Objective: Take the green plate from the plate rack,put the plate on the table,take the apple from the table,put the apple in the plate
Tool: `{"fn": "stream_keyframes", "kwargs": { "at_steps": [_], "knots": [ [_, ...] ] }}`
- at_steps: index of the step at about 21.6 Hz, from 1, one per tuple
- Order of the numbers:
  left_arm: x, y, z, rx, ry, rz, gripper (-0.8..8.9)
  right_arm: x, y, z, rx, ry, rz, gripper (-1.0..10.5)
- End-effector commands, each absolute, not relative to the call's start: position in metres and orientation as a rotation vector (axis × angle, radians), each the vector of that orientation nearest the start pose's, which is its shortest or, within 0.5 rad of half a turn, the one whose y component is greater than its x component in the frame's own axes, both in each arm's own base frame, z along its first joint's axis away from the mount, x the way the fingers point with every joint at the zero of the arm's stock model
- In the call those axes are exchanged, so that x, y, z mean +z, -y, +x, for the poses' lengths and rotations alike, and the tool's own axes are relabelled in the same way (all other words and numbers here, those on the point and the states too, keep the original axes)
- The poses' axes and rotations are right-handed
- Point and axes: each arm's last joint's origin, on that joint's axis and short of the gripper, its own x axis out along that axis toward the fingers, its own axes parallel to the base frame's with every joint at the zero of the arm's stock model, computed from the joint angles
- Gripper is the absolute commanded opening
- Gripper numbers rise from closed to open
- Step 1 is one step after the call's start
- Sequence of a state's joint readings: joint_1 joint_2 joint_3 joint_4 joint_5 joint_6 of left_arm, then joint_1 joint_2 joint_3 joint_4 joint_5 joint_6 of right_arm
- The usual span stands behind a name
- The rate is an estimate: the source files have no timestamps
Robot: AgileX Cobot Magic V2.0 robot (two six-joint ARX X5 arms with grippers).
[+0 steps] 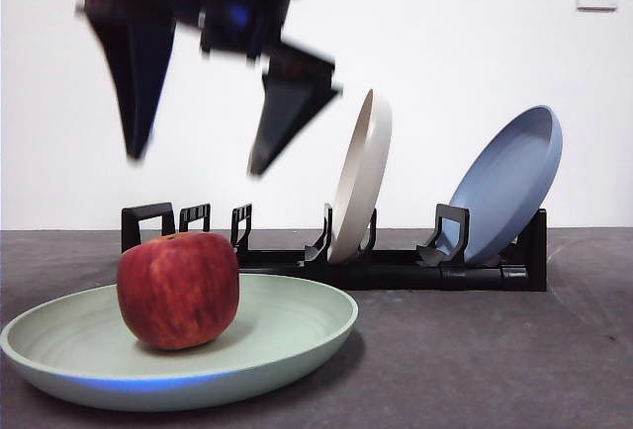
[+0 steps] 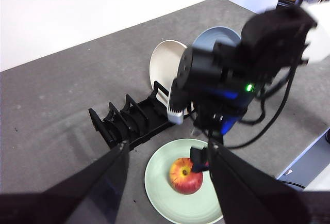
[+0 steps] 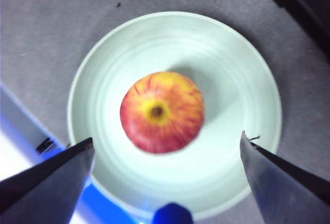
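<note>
The red apple (image 1: pixel 178 291) sits upright in the pale green plate (image 1: pixel 287 325), which lies flat on the dark grey table (image 1: pixel 495 350) in front of the black plate rack (image 1: pixel 396 271). My right gripper (image 1: pixel 196 162) hangs open and empty above the apple, clear of it. In the right wrist view the apple (image 3: pixel 162 111) lies in the plate (image 3: pixel 232 79), between the open gripper's (image 3: pixel 166 137) jaws and well below them. My left gripper (image 2: pixel 167 144) is open and empty, high up. It looks down on the rack (image 2: pixel 129 123), plate (image 2: pixel 165 198), apple (image 2: pixel 185 175) and right arm (image 2: pixel 221 79).
A cream-white plate (image 1: pixel 361 177) and a blue plate (image 1: pixel 504 187) stand tilted in the rack's right half; both also show in the left wrist view (image 2: pixel 165 66), (image 2: pixel 216 35). The rack's left slots hold nothing. The table edge runs close beside the green plate (image 3: pixel 31 131).
</note>
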State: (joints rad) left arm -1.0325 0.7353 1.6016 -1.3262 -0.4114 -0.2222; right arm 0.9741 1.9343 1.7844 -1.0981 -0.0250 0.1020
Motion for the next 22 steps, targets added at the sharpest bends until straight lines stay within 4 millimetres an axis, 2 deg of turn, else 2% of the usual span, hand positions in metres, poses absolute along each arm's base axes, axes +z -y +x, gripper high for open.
{"fn": "stream_keyframes", "kwargs": {
  "at_steps": [1,5,9,15,18,22],
  "knots": [
    [0.464,0.013,0.021,-0.587,-0.423,0.081,2.57,0.301,-0.322,0.218,0.818,-1.21,-0.577,4.7],
    [0.463,0.015,0.02,-0.635,-0.439,0.075,2.56,0.329,-0.308,0.209,0.832,-1.231,-0.624,4.7],
    [0.463,0.019,0.02,-0.699,-0.466,0.072,2.56,0.356,-0.294,0.199,0.865,-1.16,-0.593,4.7],
    [0.462,0.032,0.025,-0.782,-0.522,0.083,2.56,0.402,-0.261,0.176,0.899,-1.029,-0.523,4.7],
    [0.461,0.044,0.032,-0.776,-0.554,0.114,2.56,0.437,-0.227,0.153,0.923,-0.911,-0.463,4.7],
    [0.458,0.062,0.043,-0.763,-0.6,0.148,2.56,0.471,-0.18,0.122,0.939,-0.78,-0.374,4.7]
  ]
}}
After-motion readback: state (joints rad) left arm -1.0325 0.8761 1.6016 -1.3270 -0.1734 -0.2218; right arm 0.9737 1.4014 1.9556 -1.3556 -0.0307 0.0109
